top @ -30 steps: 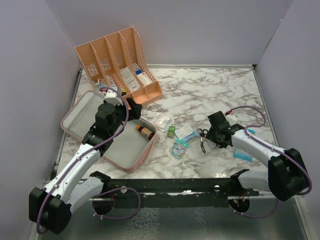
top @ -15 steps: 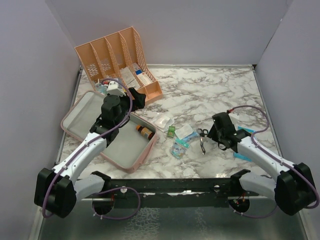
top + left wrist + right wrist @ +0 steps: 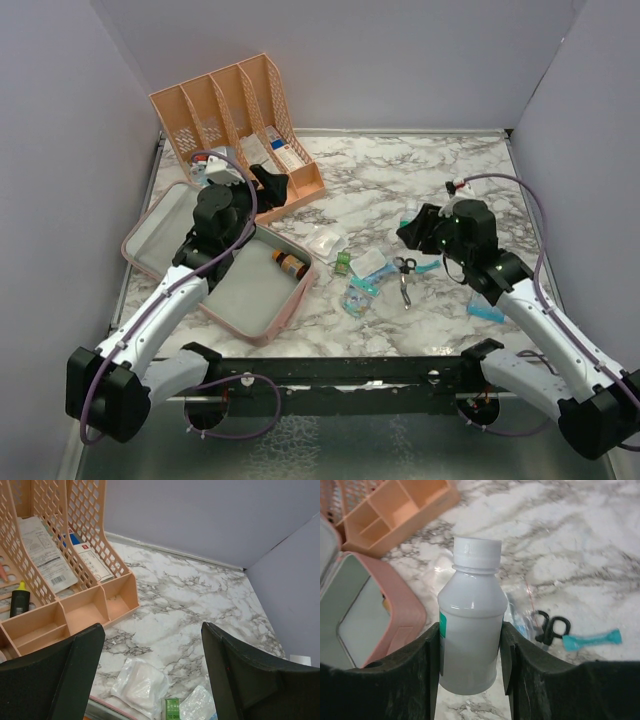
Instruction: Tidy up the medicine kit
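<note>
- Because its lid is thrown fully back, the one medicine kit (image 3: 245,295) lies open and flat along the counter's left edge, showing two pale grey-green lined halves inside a pink rim.
- One small brown bottle (image 3: 290,264) lies on its side in the kit's right half, near the rim.
- The left gripper (image 3: 268,187) hangs past the kit's far edge. Its fingers are spread wide with nothing between them, as the left wrist view (image 3: 152,630) confirms.
- One peach slotted organizer (image 3: 235,120) stands in the far left corner, just beyond that gripper. Boxes and printed leaflets sit in its slots.
- Loose items lie mid-counter, just right of the kit:
  - one clear sachet (image 3: 325,240)
  - one small green box (image 3: 342,263)
  - one white packet (image 3: 370,262)
  - a cluster of blue packets (image 3: 358,295)
- One pair of black-handled scissors (image 3: 405,280) lies just right of these, with two teal pieces (image 3: 487,312) nearby.
- The right gripper (image 3: 415,228) is raised above the scissors. The right wrist view shows its fingers pinching one white capped bottle (image 3: 470,640) upright by the body.
- The right arm hides part of the counter towards the right edge.
- A second ago the right gripper sat low beside the scissors; it is now higher and farther back.
- Over the same second the left gripper rose a little and shifted slightly back by the organizer.
</note>
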Tool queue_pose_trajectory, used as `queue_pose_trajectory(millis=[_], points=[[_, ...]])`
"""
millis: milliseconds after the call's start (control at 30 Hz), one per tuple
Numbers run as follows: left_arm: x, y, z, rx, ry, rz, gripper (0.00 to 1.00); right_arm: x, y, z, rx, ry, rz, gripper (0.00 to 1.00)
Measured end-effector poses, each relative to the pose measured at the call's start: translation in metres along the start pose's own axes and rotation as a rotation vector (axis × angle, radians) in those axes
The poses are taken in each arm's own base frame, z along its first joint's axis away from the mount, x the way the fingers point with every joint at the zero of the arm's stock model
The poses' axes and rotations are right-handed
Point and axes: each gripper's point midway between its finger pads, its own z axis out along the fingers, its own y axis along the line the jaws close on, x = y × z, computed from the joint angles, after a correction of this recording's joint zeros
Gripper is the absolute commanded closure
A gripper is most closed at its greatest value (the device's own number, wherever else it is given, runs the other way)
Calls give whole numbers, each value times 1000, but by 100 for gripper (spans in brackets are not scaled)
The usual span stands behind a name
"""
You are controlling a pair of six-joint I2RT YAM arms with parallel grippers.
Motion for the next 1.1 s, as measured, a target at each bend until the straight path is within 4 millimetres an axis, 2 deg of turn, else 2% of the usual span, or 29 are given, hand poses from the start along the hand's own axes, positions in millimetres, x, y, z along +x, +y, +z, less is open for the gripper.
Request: queue_pose_trajectory(millis=[200,267,333,500,633,800,967,1100], points=[[-18,-10,-15,36,-20,61,18,-45,56,3,-224,-45,-172,63],[-27,-11,-25,44,-46,103,18,-49,70,10,-281,-42,-198,63],[-37,-11,-34,44,-82,137,18,-43,81,19,-332,-18,-216,62],[-49,-1,-46,6,-138,218,18,-6,121,41,-429,81,-288,61],[-46,15,-48,-65,-132,265,18,41,158,52,-512,161,-349,61],[-53,30,-59,-139,-169,286,18,97,183,63,-553,275,-400,62],[-66,40,-68,-207,-221,275,18,127,218,64,-617,316,-437,62],[-69,46,-71,-239,-235,270,18,154,241,61,-668,352,-483,64]])
